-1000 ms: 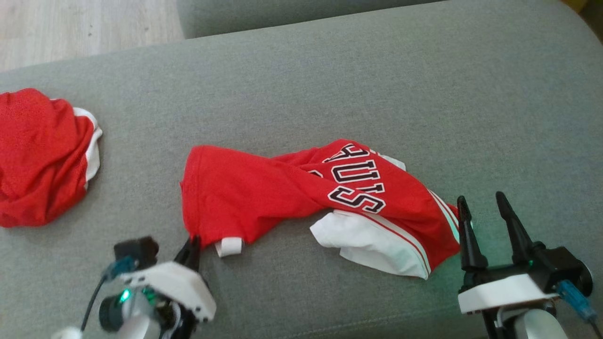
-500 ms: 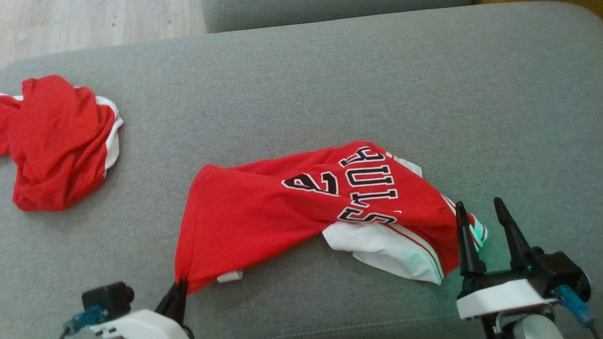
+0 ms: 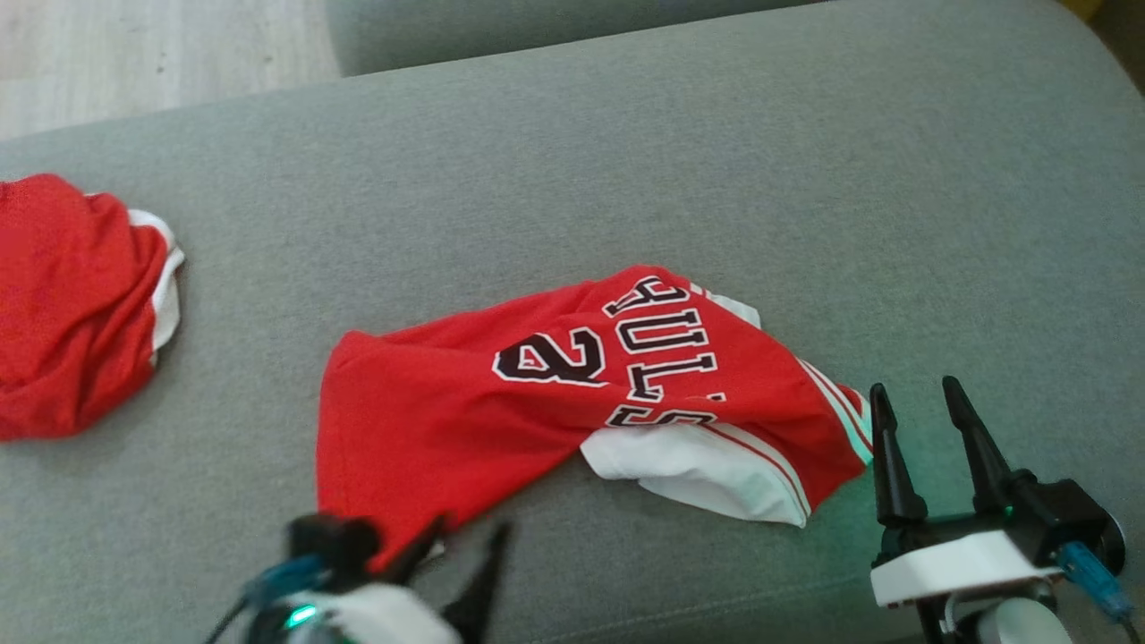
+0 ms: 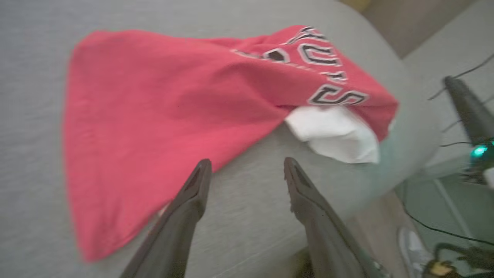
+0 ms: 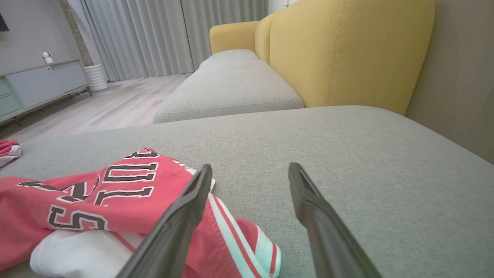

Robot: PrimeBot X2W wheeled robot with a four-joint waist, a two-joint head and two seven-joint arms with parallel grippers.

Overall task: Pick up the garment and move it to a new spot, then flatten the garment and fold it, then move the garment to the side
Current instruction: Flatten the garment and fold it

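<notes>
On my feed I see a broad grey cushion (image 3: 572,161) with a crumpled red-and-white heap (image 3: 72,313) toward its left side. Pale wood floor (image 3: 134,54), a yellow backrest (image 5: 347,50) and grey curtains (image 5: 154,34) lie beyond.

Diffuse daylight is recorded over the grey woven sofa cushion (image 3: 626,161); only a faint shadow is cast under the crumpled red-and-white lettered jersey (image 3: 465,420). Motion blur is noted on the dark-fingered left gripper (image 3: 470,528) and throughout the left wrist view. A green glow is thrown beside the right gripper (image 3: 914,386). The right wrist view is rendered sharp, with wide-angle stretch at its edges.
</notes>
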